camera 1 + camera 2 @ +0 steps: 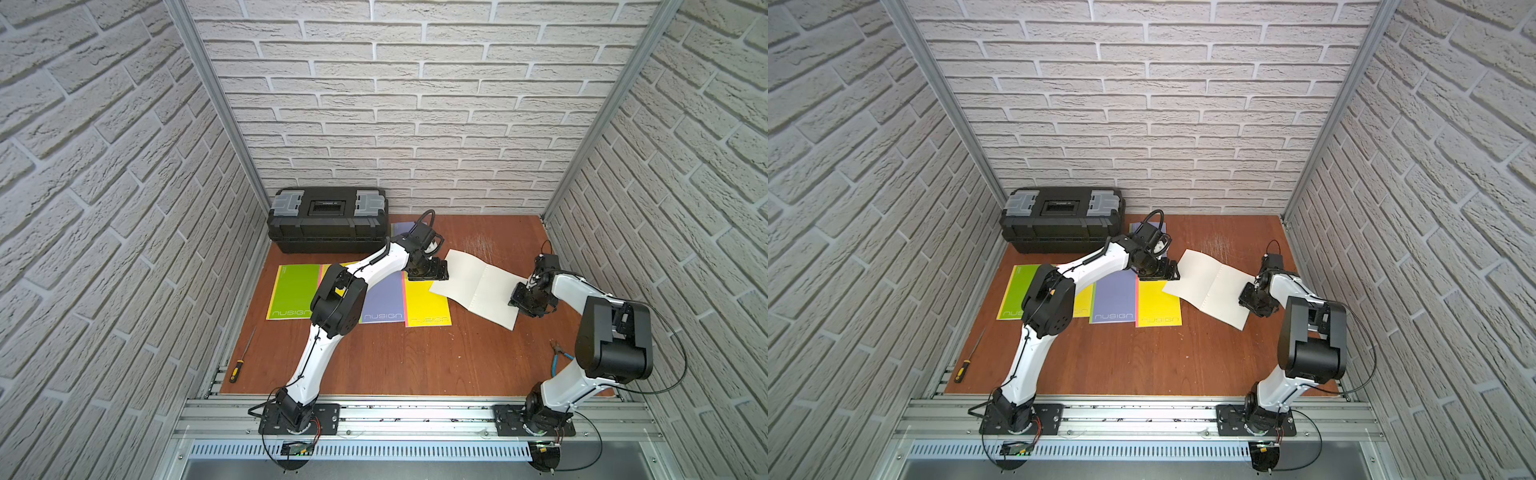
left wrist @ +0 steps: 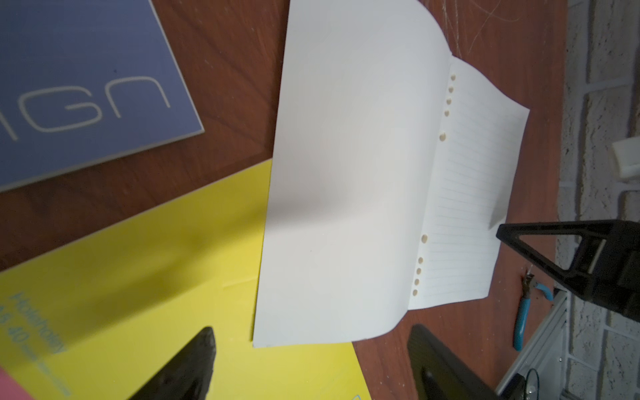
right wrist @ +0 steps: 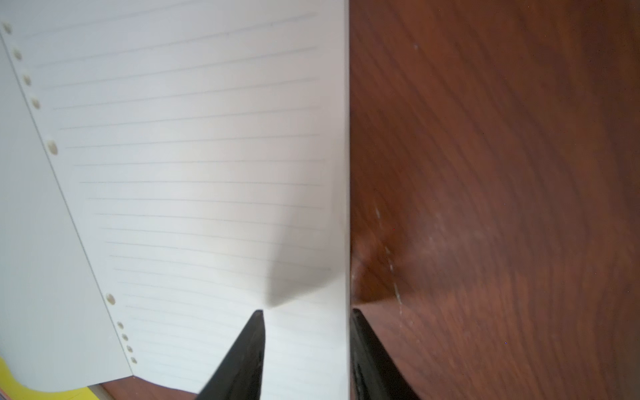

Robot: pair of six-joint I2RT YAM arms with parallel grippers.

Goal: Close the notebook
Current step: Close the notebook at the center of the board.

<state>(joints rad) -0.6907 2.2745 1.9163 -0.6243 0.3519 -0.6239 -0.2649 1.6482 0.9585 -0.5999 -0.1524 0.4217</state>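
Right wrist view, right gripper [image 3: 306, 311] fingers standing partly apart, straddling an edge of the open notebook [image 3: 190, 156] lying on the table [image 3: 485, 173], overlapping a yellow notebook [image 2: 156, 259], left gripper [image 2: 311, 329] hovering wide-spread at the opposite edge

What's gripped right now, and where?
Nothing yet: right gripper straddles the notebook's outer page edge, jaws apart; left gripper open, empty.

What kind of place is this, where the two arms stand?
Probably a robot test cell dressed as a workshop: brick-patterned wall panels, an aluminium mounting rail, and a black toolbox on the wooden table.
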